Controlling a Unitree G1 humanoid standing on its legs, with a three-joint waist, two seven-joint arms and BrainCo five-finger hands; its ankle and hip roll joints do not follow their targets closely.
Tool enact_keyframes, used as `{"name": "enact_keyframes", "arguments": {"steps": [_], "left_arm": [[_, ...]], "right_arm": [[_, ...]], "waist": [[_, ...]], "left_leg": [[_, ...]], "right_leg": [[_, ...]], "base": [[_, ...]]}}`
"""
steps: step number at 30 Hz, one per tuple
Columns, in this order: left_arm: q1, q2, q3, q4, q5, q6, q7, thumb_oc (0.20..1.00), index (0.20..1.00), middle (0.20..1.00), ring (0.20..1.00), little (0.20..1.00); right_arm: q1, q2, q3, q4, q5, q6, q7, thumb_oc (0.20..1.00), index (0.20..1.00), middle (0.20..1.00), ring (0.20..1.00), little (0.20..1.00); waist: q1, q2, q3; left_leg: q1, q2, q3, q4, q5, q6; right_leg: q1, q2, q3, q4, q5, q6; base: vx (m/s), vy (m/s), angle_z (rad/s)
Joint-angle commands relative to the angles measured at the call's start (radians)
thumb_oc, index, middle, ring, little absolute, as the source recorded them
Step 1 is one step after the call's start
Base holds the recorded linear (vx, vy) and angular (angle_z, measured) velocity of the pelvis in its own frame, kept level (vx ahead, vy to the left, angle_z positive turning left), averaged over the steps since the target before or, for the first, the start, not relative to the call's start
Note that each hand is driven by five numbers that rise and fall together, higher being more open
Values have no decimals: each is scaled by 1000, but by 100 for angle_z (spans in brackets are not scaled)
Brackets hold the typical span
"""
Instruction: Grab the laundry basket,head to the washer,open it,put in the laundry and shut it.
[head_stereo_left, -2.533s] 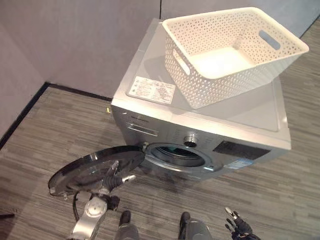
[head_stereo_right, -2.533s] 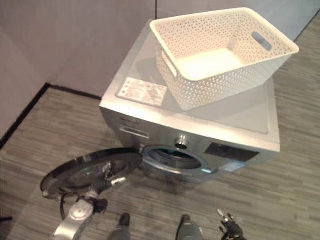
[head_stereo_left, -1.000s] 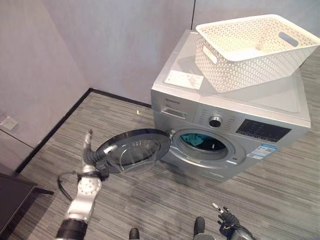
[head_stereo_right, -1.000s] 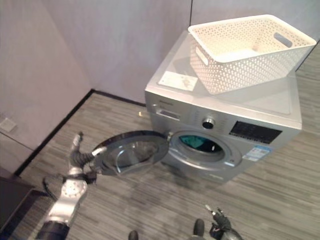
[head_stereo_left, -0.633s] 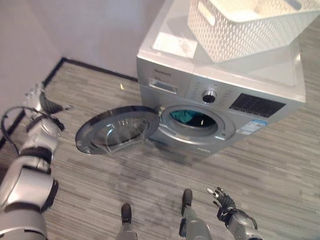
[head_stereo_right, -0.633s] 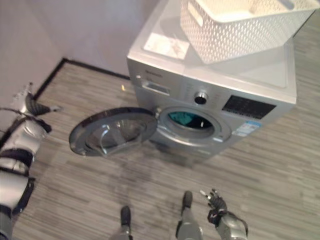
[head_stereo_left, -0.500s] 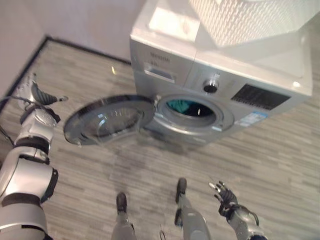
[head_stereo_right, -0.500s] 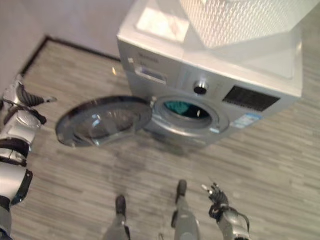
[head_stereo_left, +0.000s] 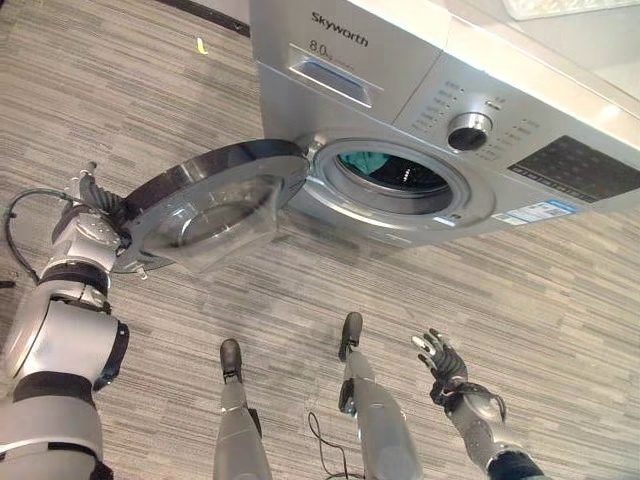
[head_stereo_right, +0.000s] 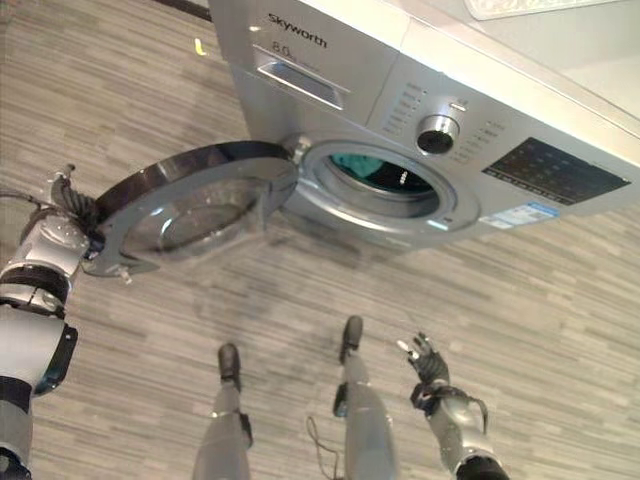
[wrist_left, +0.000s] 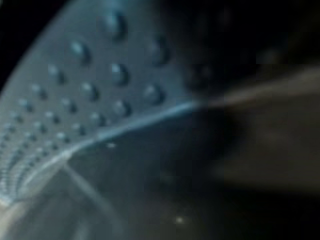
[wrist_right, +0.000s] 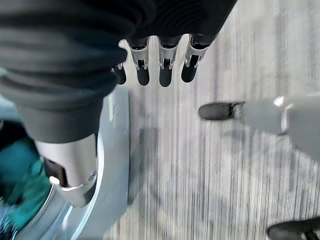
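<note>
The silver washer (head_stereo_left: 400, 70) stands with its round door (head_stereo_left: 215, 200) swung wide to the left. Teal laundry (head_stereo_left: 375, 160) lies inside the drum, and shows again as laundry (wrist_right: 17, 185) in the right wrist view. My left hand (head_stereo_left: 92, 215) is at the door's outer rim, partly behind it; the left wrist view looks at the door's dotted glass (wrist_left: 100, 100) from very close. My right hand (head_stereo_left: 440, 360) hangs low at the right, open, fingers (wrist_right: 160, 70) straight over the floor. A strip of the white basket (head_stereo_left: 560, 6) sits on the washer's top.
Grey striped floor runs in front of the washer. A small yellow scrap (head_stereo_left: 201, 46) lies by the washer's left side. The open door juts out over the floor at the left. A dial (head_stereo_left: 470, 130) and a drawer (head_stereo_left: 330, 75) are on the front panel.
The camera has dropped and come closer to the washer. My left hand has come in from the far left to the door's outer rim. The right hand stays low and open.
</note>
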Motion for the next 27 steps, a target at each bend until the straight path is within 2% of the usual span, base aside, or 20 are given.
{"name": "enact_keyframes", "arguments": {"steps": [1,3,4,6,8,13,15,18,20,23,27], "left_arm": [[103,-120,-42,-43,74,-38,3,1000,1000,1000,1000,1000],[219,-174,-54,-168,106,-43,-18,1000,1000,1000,1000,1000],[220,-174,-54,-169,106,-43,-18,1000,1000,1000,1000,1000],[460,-249,-45,-403,89,-55,-79,1000,1000,1000,1000,1000],[575,-282,-32,-525,61,-59,-103,1000,1000,1000,1000,1000],[724,-329,-34,-743,-10,-79,-202,1000,1000,1000,1000,1000],[728,-343,-47,-763,-21,-81,-218,1000,1000,1000,1000,1000],[643,-409,-133,-765,-130,-114,-264,1000,1000,1000,1000,1000],[531,-461,-169,-684,-141,-124,-231,1000,1000,1000,1000,1000],[337,-535,-226,-554,-53,-142,-154,1000,1000,1000,1000,1000],[244,-587,-212,-467,-159,-148,-136,1000,1000,1000,1000,1000]], "right_arm": [[35,-6,-11,40,-23,-35,9,1000,1000,1000,1000,1000],[42,-9,-37,68,-54,-21,5,1000,1000,1000,1000,1000],[43,-10,-37,68,-54,-21,5,1000,1000,1000,1000,1000],[66,-9,-95,124,-93,20,23,1000,1000,1000,1000,1000],[77,-12,-118,155,-119,40,36,1000,1000,1000,1000,1000],[87,-10,-124,325,-262,82,66,1000,1000,1000,1000,1000],[87,-6,-119,361,-294,90,70,1000,1000,1000,1000,1000],[103,2,-127,475,-344,103,72,1000,1000,1000,1000,1000],[114,3,-139,511,-328,104,68,1000,1000,1000,1000,1000],[118,-7,-151,538,-305,87,41,1000,1000,1000,1000,1000],[122,-17,-136,531,-309,82,28,1000,1000,1000,1000,1000]], "waist": [[-6,-39,-56],[12,-19,-60],[12,-20,-60],[31,6,-81],[37,18,-95],[46,48,-130],[43,54,-139],[4,79,-166],[-30,89,-178],[-85,103,-193],[-113,112,-211]], "left_leg": [[-52,24,-22,1,7,-4],[-8,22,-12,1,-7,1],[-7,22,-11,1,-7,1],[96,25,21,1,-36,12],[155,24,39,1,-54,21],[281,28,87,1,-87,34],[299,28,94,1,-92,35],[357,34,125,1,-105,33],[363,35,135,1,-104,30],[351,35,139,1,-104,27],[350,32,164,1,-107,27]], "right_leg": [[66,-66,71,0,-77,115],[106,-71,69,0,-87,113],[107,-71,69,0,-87,113],[192,-76,68,0,-110,109],[234,-73,77,0,-123,105],[314,-63,109,0,-148,95],[325,-61,116,0,-153,93],[357,-55,147,2,-169,94],[359,-53,159,2,-172,92],[341,-51,171,0,-169,94],[312,-49,196,0,-162,97]], "base": [[0,0,0],[45,21,0],[77,30,1],[142,25,-15],[143,20,-30],[110,-15,-26],[78,-29,-7],[97,-16,-23],[53,-18,-24],[10,-9,-17],[15,-7,-14]]}}
